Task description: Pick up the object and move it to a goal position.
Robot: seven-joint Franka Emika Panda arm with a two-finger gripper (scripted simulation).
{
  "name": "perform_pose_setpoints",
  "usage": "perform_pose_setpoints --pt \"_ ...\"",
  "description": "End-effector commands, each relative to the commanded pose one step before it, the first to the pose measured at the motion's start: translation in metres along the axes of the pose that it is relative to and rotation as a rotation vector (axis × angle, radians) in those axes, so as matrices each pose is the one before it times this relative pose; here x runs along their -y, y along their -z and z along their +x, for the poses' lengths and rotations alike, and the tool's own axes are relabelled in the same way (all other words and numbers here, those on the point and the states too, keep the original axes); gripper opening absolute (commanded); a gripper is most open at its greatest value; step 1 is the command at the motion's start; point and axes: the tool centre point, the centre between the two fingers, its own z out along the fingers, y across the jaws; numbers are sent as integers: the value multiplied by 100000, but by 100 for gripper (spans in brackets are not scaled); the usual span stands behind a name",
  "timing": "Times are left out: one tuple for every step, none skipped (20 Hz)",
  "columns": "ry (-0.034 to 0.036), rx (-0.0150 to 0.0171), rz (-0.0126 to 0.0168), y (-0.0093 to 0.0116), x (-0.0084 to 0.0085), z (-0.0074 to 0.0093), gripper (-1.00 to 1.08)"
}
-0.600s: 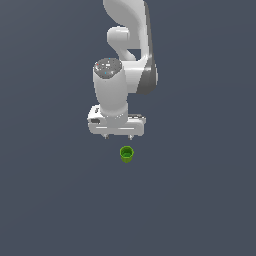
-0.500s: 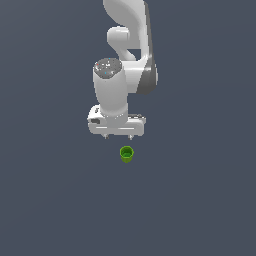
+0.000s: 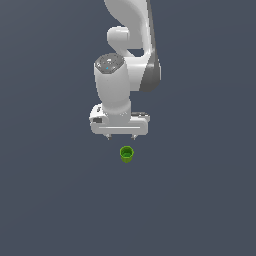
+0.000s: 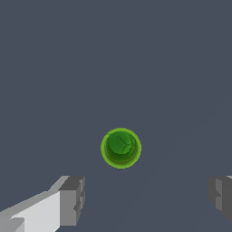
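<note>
White gripper [image 3: 120, 137] above a grey floor [image 3: 200, 200], fingers [image 4: 72, 199] spread wide and holding nothing. The green cup [image 3: 127, 154] stands upright on the floor, mouth up, just beyond the fingertips and apart from them, hollow visible in the wrist view [image 4: 120, 147].

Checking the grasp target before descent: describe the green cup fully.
The cup is small, bright green, round and slightly tapered, with a lighter rim and darker hollow inside. It looks like smooth plastic. It stands upright, mouth up, on the grey floor, just ahead of the open gripper. Nothing touches it; the fingers are clear of it.
</note>
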Motion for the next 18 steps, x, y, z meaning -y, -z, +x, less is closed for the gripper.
perform_pose_setpoints --pt "273 -174 318 119 126 72 100" --pt "-79 51 -74 -33 -40 -15 100" --pt "-179 47 -62 -38 -24 -18 100" --pt "-317 44 -49 -48 -9 -10 100" --pt "-461 37 -30 -55 2 -2 100" --pt "-589 33 -17 -62 17 3 100" --pt "-723 35 -13 -73 22 6 100" --pt "-853 42 -19 -87 24 7 100" --pt "-974 55 -34 -104 25 4 100" --pt "-1097 67 -49 -120 22 2 100" --pt "-1216 76 -63 -135 22 0 100" --pt "-1331 83 -72 -148 24 -1 100" --pt "-1450 87 -78 -160 26 0 100" --pt "-1573 90 -84 -172 32 0 100" --pt "-1696 94 -93 -185 34 -1 100" --pt "-1821 99 -106 -199 35 -2 100" --pt "-1946 103 -119 -213 38 -4 100" --pt "-2072 106 -132 -227 39 -5 100"
